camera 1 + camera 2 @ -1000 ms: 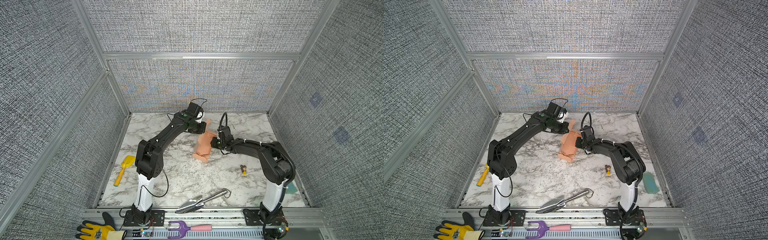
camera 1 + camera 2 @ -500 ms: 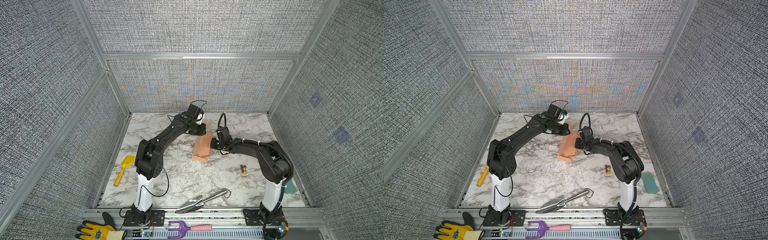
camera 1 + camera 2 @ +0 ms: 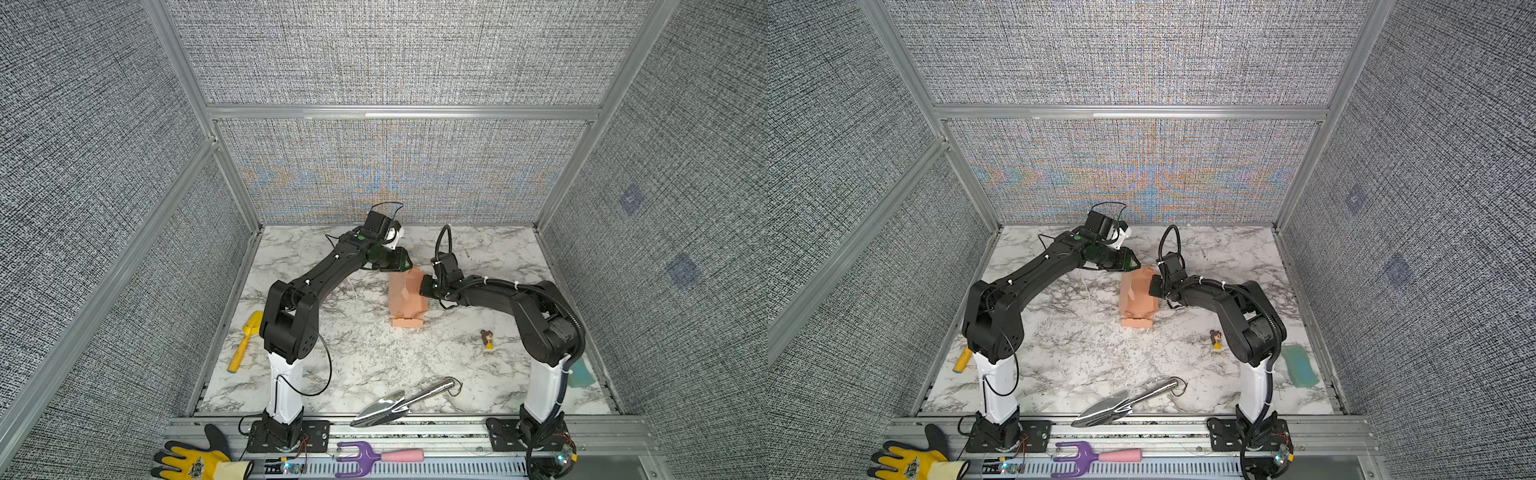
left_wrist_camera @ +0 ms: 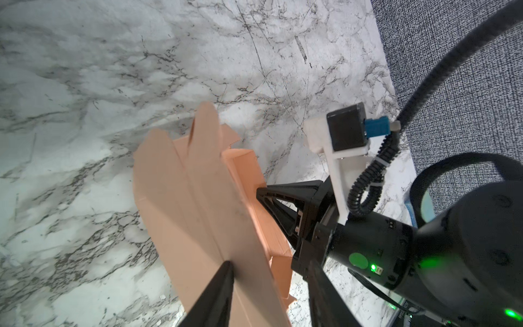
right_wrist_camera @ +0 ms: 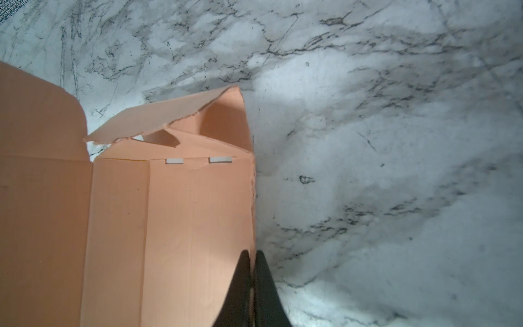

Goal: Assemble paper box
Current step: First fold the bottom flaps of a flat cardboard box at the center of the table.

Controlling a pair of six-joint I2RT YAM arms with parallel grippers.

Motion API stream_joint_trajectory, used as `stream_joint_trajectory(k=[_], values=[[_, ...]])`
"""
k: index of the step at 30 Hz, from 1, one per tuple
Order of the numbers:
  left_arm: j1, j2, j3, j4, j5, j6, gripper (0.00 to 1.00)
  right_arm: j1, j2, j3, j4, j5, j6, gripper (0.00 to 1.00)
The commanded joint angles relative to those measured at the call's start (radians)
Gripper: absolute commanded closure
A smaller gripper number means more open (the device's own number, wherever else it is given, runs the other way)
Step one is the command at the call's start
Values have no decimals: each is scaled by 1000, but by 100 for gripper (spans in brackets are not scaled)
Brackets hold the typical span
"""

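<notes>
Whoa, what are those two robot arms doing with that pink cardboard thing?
They are folding a salmon-pink cardboard paper box on the marble table. The right gripper is shut, pinching the edge of one side wall. The left gripper hangs open at the box's far end, gripping nothing. The box is only half built: walls partly raised, end flaps loose, open on top.

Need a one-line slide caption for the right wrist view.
Right gripper shut on the side edge of the partly folded salmon paper box, end flaps untucked, on the marble table.
</notes>
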Motion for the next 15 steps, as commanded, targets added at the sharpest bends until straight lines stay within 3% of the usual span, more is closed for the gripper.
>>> stream_joint_trajectory(k=[1, 15], values=[[8, -9, -31, 64, 48, -8, 52, 1, 7, 9, 4, 0, -4, 94], [41, -119, -186, 178, 94, -38, 39, 0, 5, 7, 9, 4, -6, 99]])
